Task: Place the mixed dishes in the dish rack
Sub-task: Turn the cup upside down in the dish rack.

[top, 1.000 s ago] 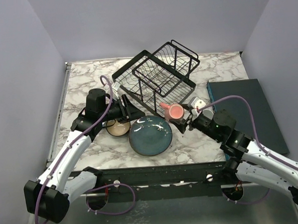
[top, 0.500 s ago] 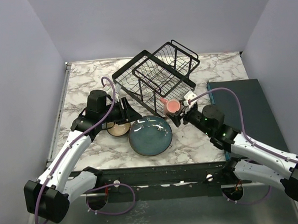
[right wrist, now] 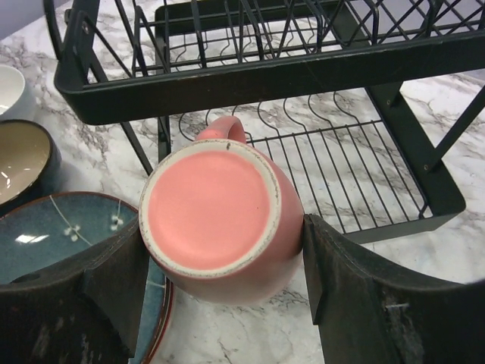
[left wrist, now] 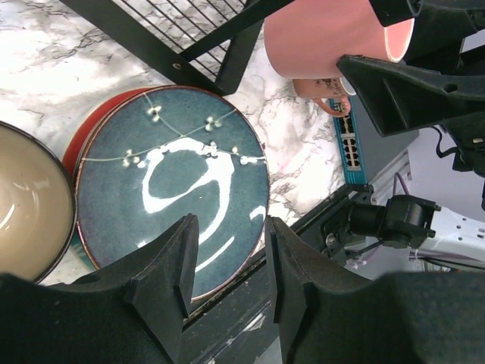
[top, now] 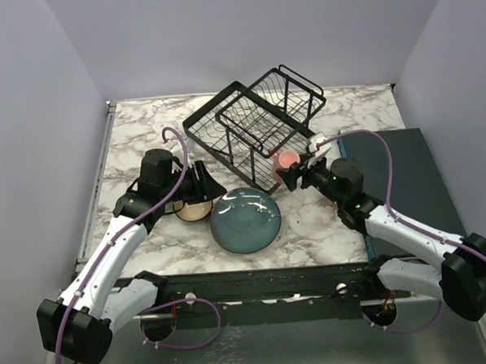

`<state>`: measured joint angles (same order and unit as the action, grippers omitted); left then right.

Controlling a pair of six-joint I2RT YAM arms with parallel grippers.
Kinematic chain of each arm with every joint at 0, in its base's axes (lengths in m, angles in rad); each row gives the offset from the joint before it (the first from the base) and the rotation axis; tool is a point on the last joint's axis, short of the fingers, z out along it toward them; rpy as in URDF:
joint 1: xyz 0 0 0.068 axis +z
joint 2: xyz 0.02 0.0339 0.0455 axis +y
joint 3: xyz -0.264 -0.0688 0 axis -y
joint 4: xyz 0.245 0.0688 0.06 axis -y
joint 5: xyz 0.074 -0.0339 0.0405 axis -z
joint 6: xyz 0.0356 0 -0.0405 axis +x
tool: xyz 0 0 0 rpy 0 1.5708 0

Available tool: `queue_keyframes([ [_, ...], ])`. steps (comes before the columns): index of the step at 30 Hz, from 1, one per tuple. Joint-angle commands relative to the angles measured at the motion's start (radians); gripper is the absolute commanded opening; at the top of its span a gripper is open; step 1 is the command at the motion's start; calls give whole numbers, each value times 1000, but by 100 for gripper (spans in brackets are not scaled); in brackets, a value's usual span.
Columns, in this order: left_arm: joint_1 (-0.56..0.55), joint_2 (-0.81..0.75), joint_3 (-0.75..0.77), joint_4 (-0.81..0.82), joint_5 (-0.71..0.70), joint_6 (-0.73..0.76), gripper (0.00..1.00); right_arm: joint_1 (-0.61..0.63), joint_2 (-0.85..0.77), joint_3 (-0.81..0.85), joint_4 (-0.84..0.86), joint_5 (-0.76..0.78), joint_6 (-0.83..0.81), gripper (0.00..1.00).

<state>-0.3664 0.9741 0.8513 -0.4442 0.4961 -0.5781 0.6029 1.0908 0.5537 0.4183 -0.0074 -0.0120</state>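
Left gripper [left wrist: 227,284]: blocky black fingers apart, nothing between them; held at 10 o'clock of the teal plate.
Bowl [top: 193,207]: round, dark outside, glossy tan inside.
Teal plate [top: 245,220]: round and glazed, with blossom sprigs; it lies on a red plate [left wrist: 74,144], of which only a rim sliver shows.
Dish rack [top: 256,126]: black wire, two tiers, at the plate's 12 o'clock on the veined marble table [top: 134,131].
Pink mug [top: 286,158]: smooth, tipped sideways, at the rack's 5 o'clock corner.
Right gripper [right wrist: 223,227]: clamped across the mug's sides.
Slab [top: 406,181]: flat dark teal rectangle.

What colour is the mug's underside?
Pink, with a pale ring; mug shows best in right wrist view.
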Motion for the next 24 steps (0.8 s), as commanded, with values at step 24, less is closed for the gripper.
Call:
queue_keyframes([
  [24, 7, -18, -8, -40, -82, 35, 41, -106, 365, -3, 601, -146, 180, 0],
])
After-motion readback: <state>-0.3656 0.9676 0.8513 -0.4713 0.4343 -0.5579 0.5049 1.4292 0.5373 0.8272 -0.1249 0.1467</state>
